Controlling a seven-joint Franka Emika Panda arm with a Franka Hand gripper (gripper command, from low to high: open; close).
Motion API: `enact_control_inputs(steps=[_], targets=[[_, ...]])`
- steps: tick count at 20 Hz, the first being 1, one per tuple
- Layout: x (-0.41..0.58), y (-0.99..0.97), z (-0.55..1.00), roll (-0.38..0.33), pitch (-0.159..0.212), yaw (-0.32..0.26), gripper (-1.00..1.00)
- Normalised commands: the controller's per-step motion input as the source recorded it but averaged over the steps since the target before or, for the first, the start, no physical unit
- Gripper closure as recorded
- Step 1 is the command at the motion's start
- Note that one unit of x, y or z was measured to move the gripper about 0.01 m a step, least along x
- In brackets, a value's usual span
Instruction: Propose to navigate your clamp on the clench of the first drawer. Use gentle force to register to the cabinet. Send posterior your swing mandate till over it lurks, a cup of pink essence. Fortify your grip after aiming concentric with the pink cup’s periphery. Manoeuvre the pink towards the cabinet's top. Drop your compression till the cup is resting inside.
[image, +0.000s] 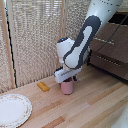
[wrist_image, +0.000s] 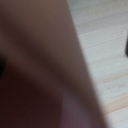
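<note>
Your clamp (image: 67, 80) is sitting right over the pink cup (image: 66, 88) on the wooden table top (fingers hidden, so I cannot tell its grip).

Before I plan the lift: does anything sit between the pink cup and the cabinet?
Nothing visible does. The tool is right at the pink cup, and the wooden table top toward the cabinet looks bare. The orange block lies on the opposite side.

bulky white and dark grey robot arm (image: 85, 37) reaching down from the exterior view's upper right, white boxy wrist (image: 65, 73) tilting, clamp (image: 67, 80) pointing downward, finger state hidden
</note>
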Motion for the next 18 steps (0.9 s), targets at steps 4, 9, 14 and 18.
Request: enact_control_inputs(steps=[4,9,14,18], targets=[[-0.010,0.00,0.00,0.003,-0.004,-0.006,1.00],[-0.027,-0.02,0.04,0.031,-0.031,-0.011,1.00],[-0.129,-0.03,0.36,0.138,-0.039,-0.023,1.00],[-0.027,-0.06,0.60,0.191,-0.026,-0.129,1.00]])
